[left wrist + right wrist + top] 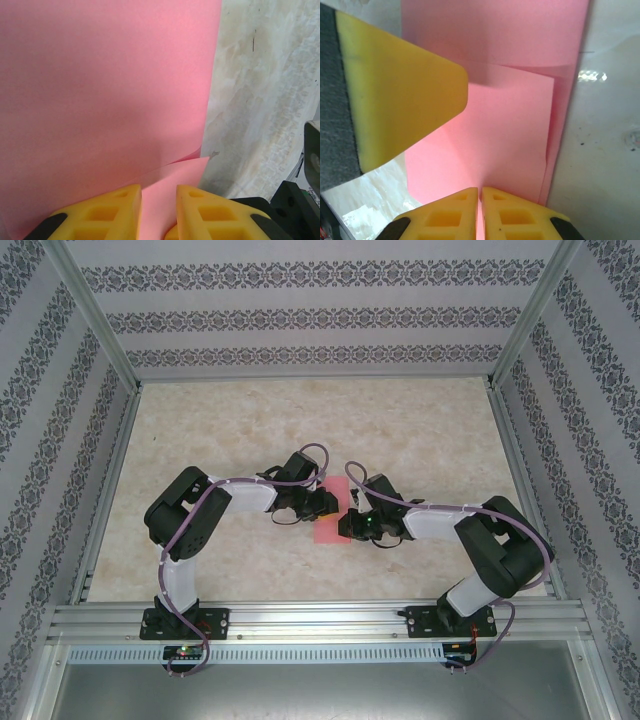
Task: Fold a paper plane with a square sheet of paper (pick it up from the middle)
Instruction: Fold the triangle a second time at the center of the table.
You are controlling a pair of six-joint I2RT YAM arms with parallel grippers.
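Beige marbled table [430, 430] forms the floor of a cell walled with grey-patterned wallpaper [300, 315] and edged at the near side by aluminium rails [320, 618]. From the top camera, the left arm [190, 530] stands on its base at 7 o'clock and bends in towards the middle, with a lilac cable [215, 490] looped along it. The left gripper [325, 503] sits at the 9 o'clock edge of the square sheet of paper [328, 531], which lies pink-red at the centre of the table, partly covered by both heads.

In the left wrist view the sheet [100, 90] spreads flat from 9 o'clock to past 12, with bare table [265, 100] at 3 o'clock. A lifted flap runs down to 6 o'clock into the gap of the left gripper [158, 200]. Its yellow fingers [107, 212] stand slightly apart, released rather than pinching.

In the right wrist view a broad yellow finger [402, 90] of the other arm hangs over the sheet at 9 o'clock. A folded layer of the sheet [510, 130] lies on the lower layer, its edges towards 3 o'clock. It lifts at 6 o'clock into the right gripper [480, 197], whose fingers are clenched together on it.

From above, the right gripper [352, 523] meets the sheet from 3 o'clock. The right arm [495, 550] runs back to its base at 5 o'clock.
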